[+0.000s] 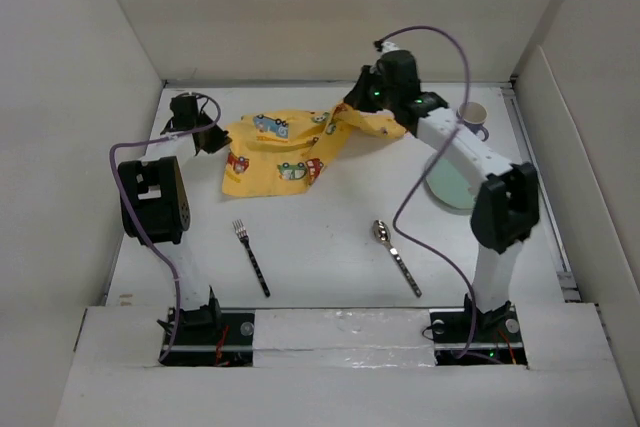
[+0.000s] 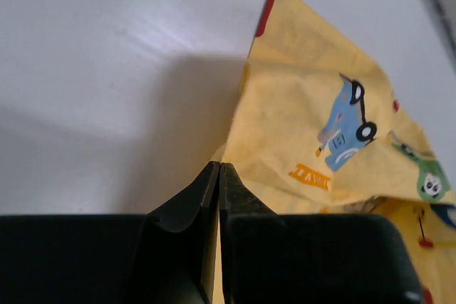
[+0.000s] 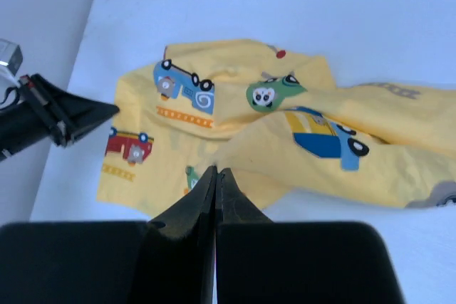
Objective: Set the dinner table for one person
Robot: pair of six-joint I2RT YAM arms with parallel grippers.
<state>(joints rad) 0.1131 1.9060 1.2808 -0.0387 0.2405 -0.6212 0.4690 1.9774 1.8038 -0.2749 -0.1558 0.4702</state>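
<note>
The yellow car-print cloth [image 1: 280, 152] lies crumpled at the back middle of the white dinner table [image 1: 330, 277]. My left gripper [image 1: 213, 137] is shut on the cloth's left edge; in the left wrist view a sliver of cloth [image 2: 320, 126] sits between the closed fingertips of that gripper [image 2: 219, 166]. My right gripper [image 1: 362, 105] is shut on the cloth's right corner, which rises toward it. In the right wrist view the closed gripper [image 3: 216, 171] meets a fold of the cloth [image 3: 235, 105], and the left gripper [image 3: 71, 115] shows at the left.
A fork [image 1: 251, 257] and a spoon [image 1: 396, 255] lie on the near half of the table. A pale green plate [image 1: 448, 190] lies at the right, partly under the right arm. A white cup [image 1: 472, 117] stands at the back right. White walls surround the table.
</note>
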